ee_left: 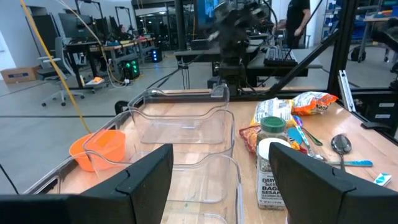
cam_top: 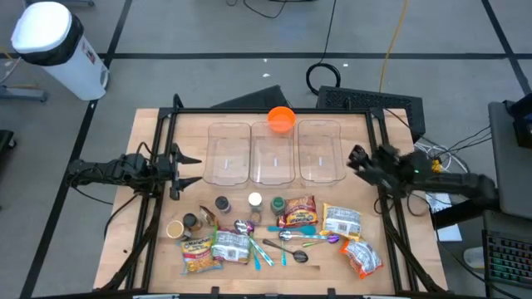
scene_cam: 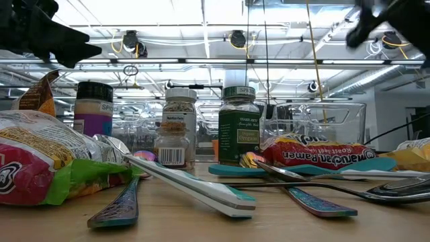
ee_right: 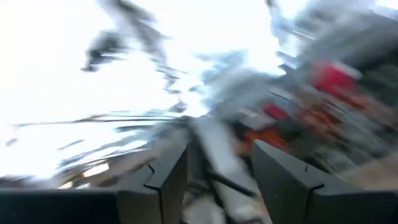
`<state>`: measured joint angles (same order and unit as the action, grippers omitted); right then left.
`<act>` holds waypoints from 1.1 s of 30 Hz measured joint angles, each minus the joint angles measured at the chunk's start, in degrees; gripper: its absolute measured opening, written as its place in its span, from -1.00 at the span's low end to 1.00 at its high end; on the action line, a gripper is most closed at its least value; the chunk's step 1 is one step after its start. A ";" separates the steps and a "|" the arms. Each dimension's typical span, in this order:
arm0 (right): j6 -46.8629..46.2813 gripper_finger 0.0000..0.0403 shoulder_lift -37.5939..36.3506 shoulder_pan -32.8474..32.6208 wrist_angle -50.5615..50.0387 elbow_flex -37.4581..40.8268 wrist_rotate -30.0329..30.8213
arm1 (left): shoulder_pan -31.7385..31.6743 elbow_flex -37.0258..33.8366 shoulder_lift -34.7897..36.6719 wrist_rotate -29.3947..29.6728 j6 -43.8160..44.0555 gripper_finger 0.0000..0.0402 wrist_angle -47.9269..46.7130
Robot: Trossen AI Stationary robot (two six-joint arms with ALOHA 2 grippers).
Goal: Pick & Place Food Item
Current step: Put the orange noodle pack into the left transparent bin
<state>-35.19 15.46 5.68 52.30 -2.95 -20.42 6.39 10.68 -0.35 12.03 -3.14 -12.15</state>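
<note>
The food packets (cam_top: pixel 299 211) and jars (cam_top: pixel 254 202) lie in a cluster on the tabletop (cam_top: pixel 150 249), in front of three clear bins (cam_top: pixel 273 152). The left gripper (cam_top: pixel 193 170) hovers beside the left bin, fingers spread, empty. The right gripper (cam_top: pixel 356 159) hovers beside the right bin, also spread, well apart from the ramen packet (cam_top: pixel 341 221).

On my feed: wooden table (cam_top: pixel 150 133) w/ a black frame. Front-centre there's a loose pile of cutlery: metal spoons (cam_top: pixel 291 237) and teal-handled pieces (cam_top: pixel 266 252), overlapping. Low cam shows one white-and-teal handle (scene_cam: pixel 195 185) lying diagonally, nearest the lens. Off the table, far left on the floor, I see a white cylindrical bin (cam_top: pixel 58 46) w/ a black band. A black textured panel sits behind the far edge, w/ a coiled black cable (cam_top: pixel 324 76) beside it and a yellow cable (cam_top: pixel 391 41) across the floor. In the bkgd of the left wrist cam: a person (ee_left: pixel 298 18) in dark clothes, a cardboard box (ee_left: pixel 18 74), an office chair (ee_left: pixel 59 81).
</note>
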 joint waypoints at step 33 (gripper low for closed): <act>-27.78 0.27 71.99 -60.44 -96.10 -61.42 29.52 | 0.00 0.00 -0.01 0.02 0.00 0.35 0.00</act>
<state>-62.97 87.45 -54.76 -43.79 -64.37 9.10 6.40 10.68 -0.36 12.05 -3.14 -12.14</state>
